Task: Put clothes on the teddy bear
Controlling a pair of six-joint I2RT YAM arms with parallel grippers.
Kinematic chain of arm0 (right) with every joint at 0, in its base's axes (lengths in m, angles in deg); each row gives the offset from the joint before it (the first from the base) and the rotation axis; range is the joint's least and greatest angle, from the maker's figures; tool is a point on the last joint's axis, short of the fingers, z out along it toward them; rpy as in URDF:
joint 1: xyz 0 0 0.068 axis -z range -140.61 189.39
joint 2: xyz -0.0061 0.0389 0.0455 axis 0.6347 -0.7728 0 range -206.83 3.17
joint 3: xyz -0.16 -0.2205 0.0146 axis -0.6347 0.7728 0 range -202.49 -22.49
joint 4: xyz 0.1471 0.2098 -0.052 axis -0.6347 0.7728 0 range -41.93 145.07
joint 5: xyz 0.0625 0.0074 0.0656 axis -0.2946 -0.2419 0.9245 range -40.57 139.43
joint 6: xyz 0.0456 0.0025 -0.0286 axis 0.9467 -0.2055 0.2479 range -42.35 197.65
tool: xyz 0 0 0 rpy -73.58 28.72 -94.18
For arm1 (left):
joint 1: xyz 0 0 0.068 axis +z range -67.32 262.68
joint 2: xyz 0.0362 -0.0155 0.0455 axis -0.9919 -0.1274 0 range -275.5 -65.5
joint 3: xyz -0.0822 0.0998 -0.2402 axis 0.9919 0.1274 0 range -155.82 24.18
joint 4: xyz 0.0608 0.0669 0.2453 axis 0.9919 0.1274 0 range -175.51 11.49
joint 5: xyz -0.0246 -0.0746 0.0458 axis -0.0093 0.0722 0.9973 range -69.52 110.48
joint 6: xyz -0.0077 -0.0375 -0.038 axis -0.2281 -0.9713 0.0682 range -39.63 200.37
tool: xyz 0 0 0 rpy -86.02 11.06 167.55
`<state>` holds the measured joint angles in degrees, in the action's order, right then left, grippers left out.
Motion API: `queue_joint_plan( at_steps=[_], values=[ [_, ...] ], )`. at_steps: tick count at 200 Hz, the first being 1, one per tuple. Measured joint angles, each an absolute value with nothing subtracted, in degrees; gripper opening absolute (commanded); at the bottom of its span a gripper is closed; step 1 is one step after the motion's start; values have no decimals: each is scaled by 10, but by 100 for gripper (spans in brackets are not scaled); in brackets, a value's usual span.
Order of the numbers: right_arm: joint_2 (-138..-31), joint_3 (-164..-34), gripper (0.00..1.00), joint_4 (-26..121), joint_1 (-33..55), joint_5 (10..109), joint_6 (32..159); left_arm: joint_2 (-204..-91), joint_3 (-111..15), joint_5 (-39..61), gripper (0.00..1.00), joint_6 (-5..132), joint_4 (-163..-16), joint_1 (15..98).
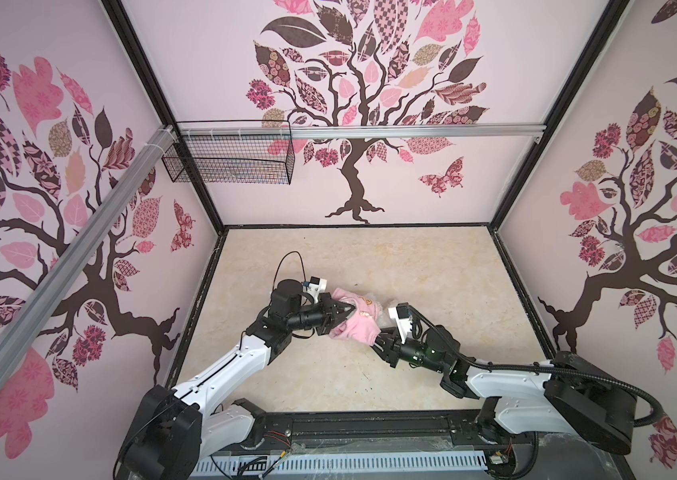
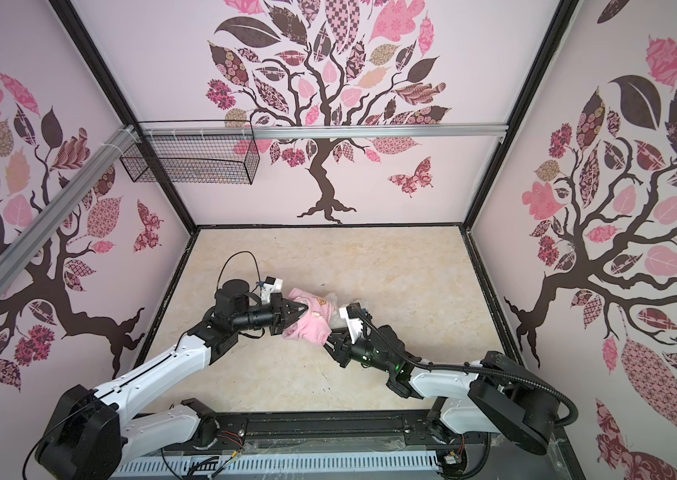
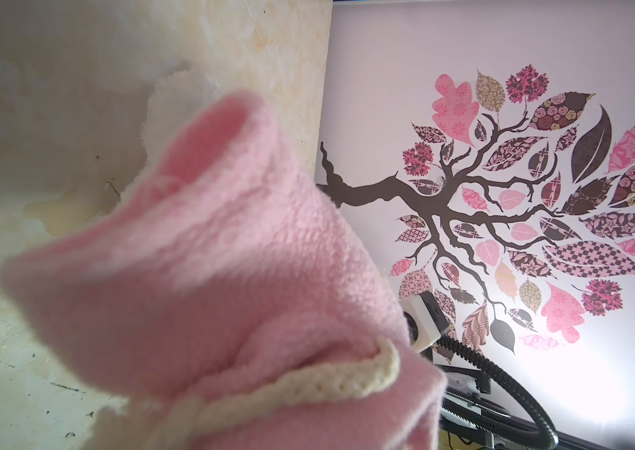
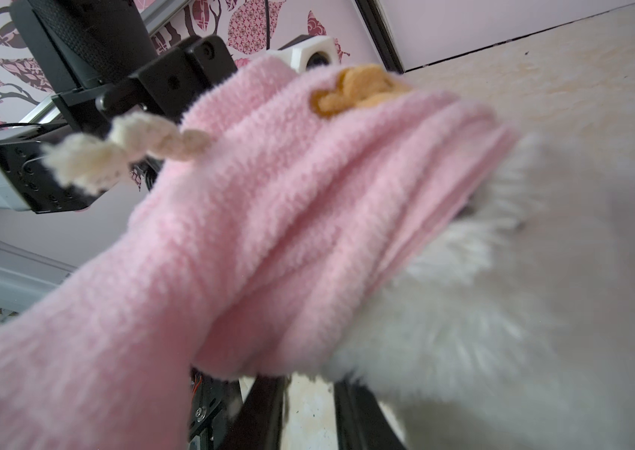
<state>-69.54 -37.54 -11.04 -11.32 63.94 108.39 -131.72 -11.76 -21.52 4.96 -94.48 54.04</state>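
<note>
Plush like this is going to be handling light, soft and squashy: the teddy bear [image 4: 502, 311] is giving way under any push and is likely sliding readily on the smooth table [image 1: 370, 257]. By my judgement a limb or the body is offering a better hold than loose fur. It is being held up above the middle of the table, mostly covered by the pink shirt [image 1: 355, 322], with only white fur peeking out on the side nearer the right arm (its face is not showing in any view). The shirt is looking like stretchy fleece, bunching in folds, and a hem or the edge of an opening is looking like the place to pinch it. Its cream drawstring [image 3: 308, 383] is dangling free and may be prone to snagging.

The left gripper [image 1: 343, 311] is reaching in low from the left, its forearm nearly level, and is clenching a fold of the pink shirt beside the orange patch [image 1: 366, 300]. The right gripper [image 1: 378, 337] is coming in from the right, its wrist angling toward the shirt's near edge and its fingertips buried under the fabric. Whether they are released or gripping anything, I cannot tell.
</note>
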Motion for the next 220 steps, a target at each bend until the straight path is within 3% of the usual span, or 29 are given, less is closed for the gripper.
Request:
queue_joint_plan(
  at_steps=[47, 151, 181, 207, 220],
  values=[
    [-692, -374, 0, -105, -113, 635, 1076, -1318, -120, -208, 0, 59, -935, 537],
    [-570, -318, 0, 158, -112, 423, 1176, -1318, -178, -220, 0, 158, -801, 579],
    [-570, -292, 0, 172, -109, 417, 1162, -1319, -179, -232, 0, 163, -795, 579],
    [-556, -299, 22, 152, -108, 490, 1111, -1319, -179, -242, 0, 176, -809, 579],
    [-529, -308, 27, 153, -108, 525, 1081, -1317, -179, -243, 0, 207, -805, 579]
  ],
)
